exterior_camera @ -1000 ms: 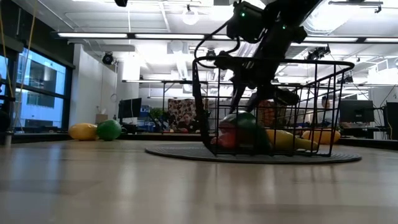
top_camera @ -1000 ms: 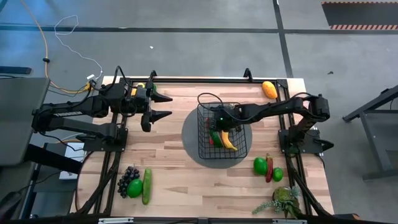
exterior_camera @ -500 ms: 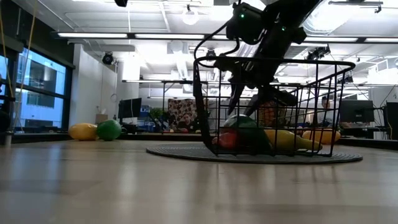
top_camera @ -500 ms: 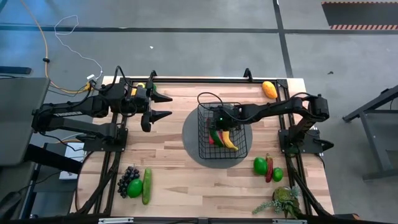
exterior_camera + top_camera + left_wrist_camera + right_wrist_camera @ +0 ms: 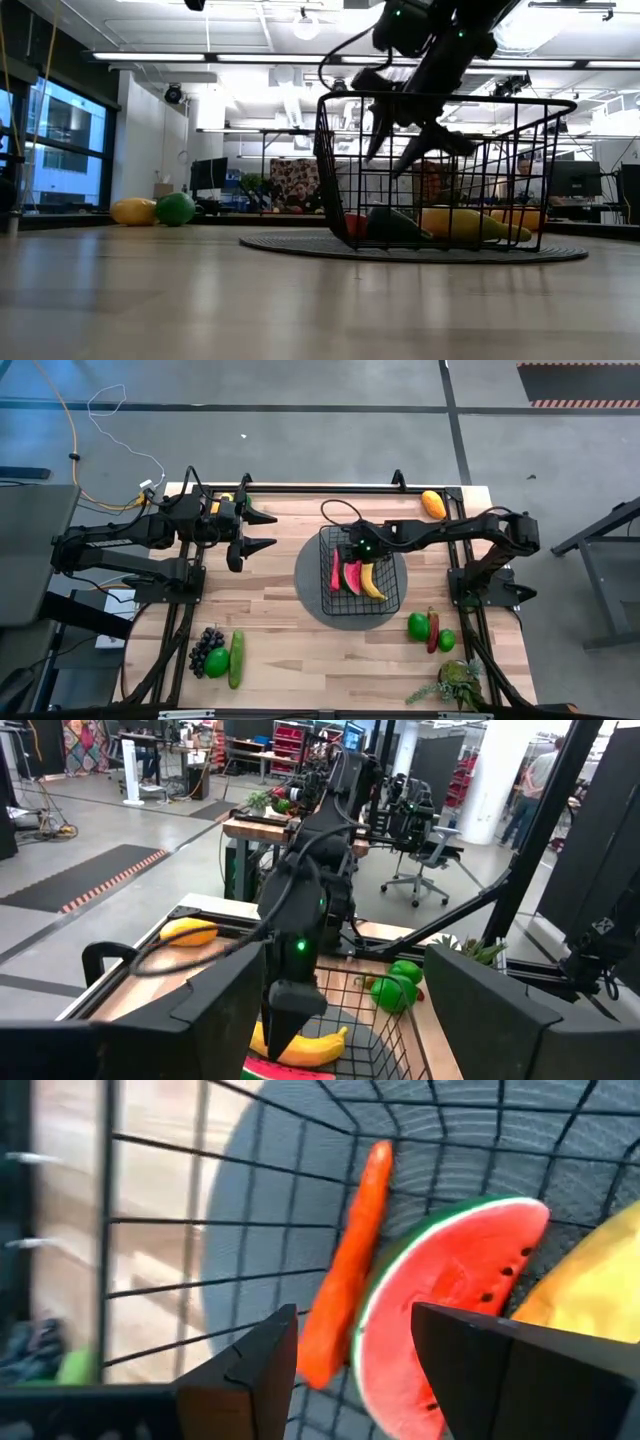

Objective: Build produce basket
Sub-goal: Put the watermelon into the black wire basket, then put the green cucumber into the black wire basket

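Observation:
The black wire basket (image 5: 323, 563) stands on a dark round mat (image 5: 308, 588) at the table's middle. In it lie a carrot (image 5: 335, 570), a watermelon slice (image 5: 352, 576) and a yellow banana (image 5: 371, 580). My right gripper (image 5: 353, 550) is open and empty in the basket's far part. In the low view its fingertips hang below the rim. In the right wrist view its fingers (image 5: 355, 1370) frame the carrot (image 5: 345, 1270) and the watermelon slice (image 5: 440, 1300) below. My left gripper (image 5: 262, 530) is open and empty at the far left.
A yellow-orange fruit (image 5: 433, 504) lies at the far right corner. Two green fruits and a red chili (image 5: 430, 628) lie at the right, with a leafy plant (image 5: 455, 685) nearer. Purple grapes (image 5: 207, 645), a green fruit (image 5: 217, 662) and a cucumber (image 5: 237, 658) lie near left.
My right gripper has let go of the watermelon slice and risen a little inside the basket. The slice now lies on the basket's floor between the carrot and the banana.

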### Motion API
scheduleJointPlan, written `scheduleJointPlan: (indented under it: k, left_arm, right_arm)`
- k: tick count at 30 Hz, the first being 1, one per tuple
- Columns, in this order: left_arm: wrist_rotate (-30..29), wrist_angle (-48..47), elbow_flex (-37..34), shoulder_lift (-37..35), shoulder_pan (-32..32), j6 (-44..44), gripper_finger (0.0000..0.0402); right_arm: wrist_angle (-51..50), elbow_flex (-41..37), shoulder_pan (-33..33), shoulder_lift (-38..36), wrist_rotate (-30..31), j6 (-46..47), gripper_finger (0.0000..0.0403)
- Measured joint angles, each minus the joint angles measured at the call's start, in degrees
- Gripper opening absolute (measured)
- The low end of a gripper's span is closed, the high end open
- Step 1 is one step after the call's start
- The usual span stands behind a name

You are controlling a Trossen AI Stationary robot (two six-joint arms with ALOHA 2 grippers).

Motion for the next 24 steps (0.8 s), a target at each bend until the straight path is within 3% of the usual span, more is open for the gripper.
scheduleJointPlan:
  k: [5, 11, 18, 24]
  left_arm:
    - [-0.4, 0.0, 0.0, 0.0, 0.0, 0.0, 0.0264]
    - [-1.9, 0.0, 0.0, 0.0, 0.0, -0.5, 0.0264]
    - [-1.5, 0.0, 0.0, 0.0, 0.0, -1.7, 0.0264]
    - [-2.5, 0.0, 0.0, 0.0, 0.0, -2.6, 0.0264]
  right_arm:
    - [2.9, 0.0, 0.8, -0.8, -3.5, -1.7, 0.0178]
    - [5.2, 0.7, 0.1, -3.6, -2.6, -12.6, 0.0178]
    - [-2.4, 1.3, -1.4, -17.0, 1.8, -28.5, 0.0178]
    - [-14.4, 1.4, 0.5, -27.9, 4.9, -35.6, 0.0178]
